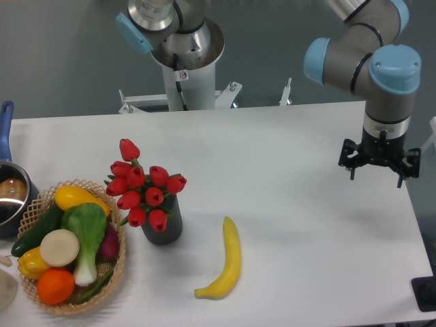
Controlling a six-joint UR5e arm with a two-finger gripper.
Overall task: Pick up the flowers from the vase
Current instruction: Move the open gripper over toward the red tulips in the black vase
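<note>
The flowers [144, 184], a bunch of red tulip buds with green stems, stand in the vase [163, 228], a short dark cylinder at the left-centre of the white table. The buds spread wider than the vase mouth and hide it. My gripper [376, 176] hangs far to the right, above the table's right edge and well apart from the flowers. It points down, and its two dark fingers [351, 170] stand spread apart with nothing between them.
A yellow banana [226, 262] lies just right of the vase. A woven basket [114, 286] of vegetables and fruit sits to the vase's left, almost touching it. A pot with a blue handle [8, 194] stands at the far left edge. The arm's base [184, 54] is behind the table.
</note>
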